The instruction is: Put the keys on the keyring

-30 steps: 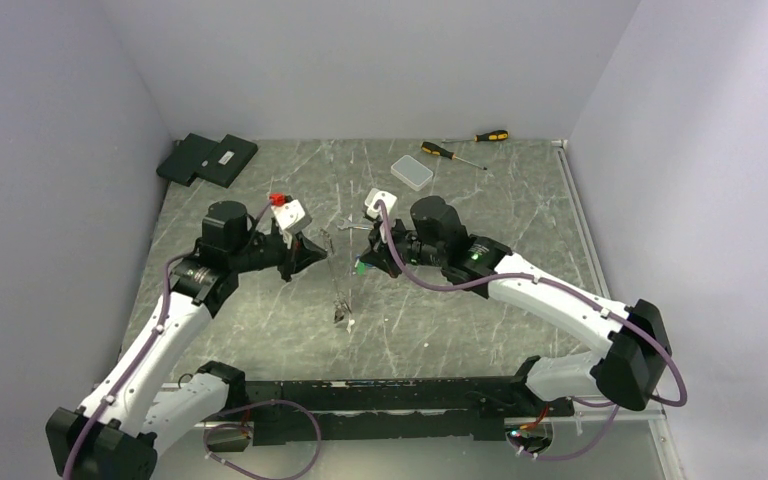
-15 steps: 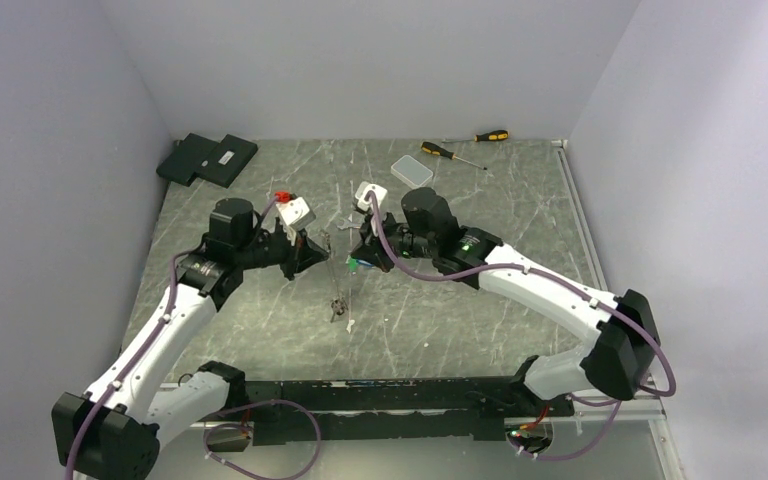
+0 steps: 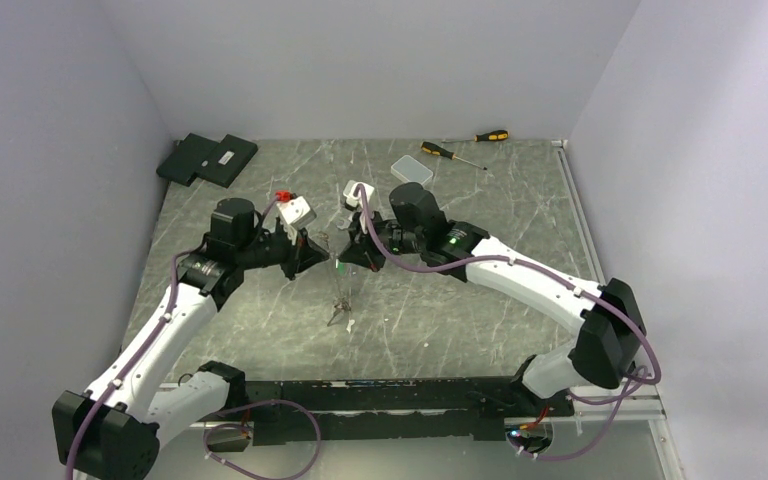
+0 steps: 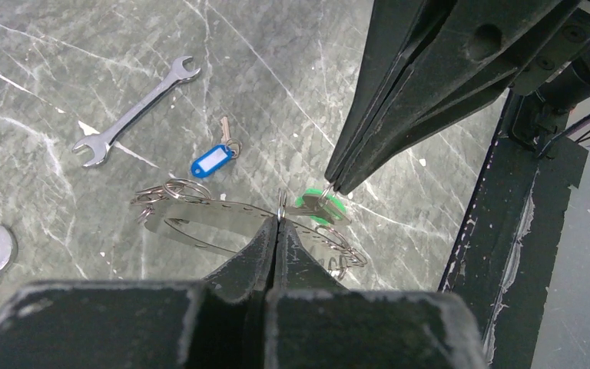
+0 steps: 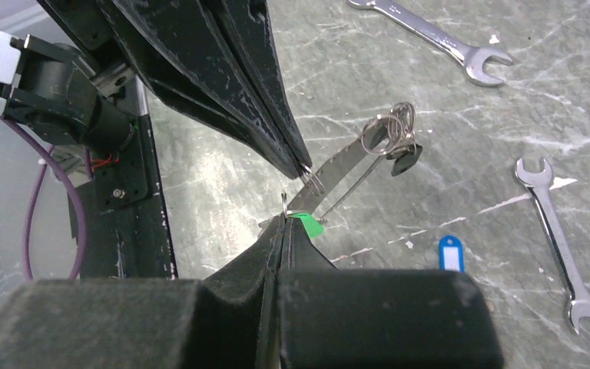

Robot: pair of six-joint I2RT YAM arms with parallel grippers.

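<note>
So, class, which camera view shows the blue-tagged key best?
The left wrist view: the blue-tagged key lies in full there, tag and blade both clear, nothing covering it. In the right wrist view only its tag shows plainly. In the top external view it is too small to pick out.

I see my white-shelled left arm (image 3: 160, 340) and right arm (image 3: 530, 282), black joint housings (image 3: 232, 222), purple cables (image 5: 25, 238) trailing each, scuffed matte-black tapered fingers (image 4: 253, 254), green forearm light (image 3: 450, 238).
</note>
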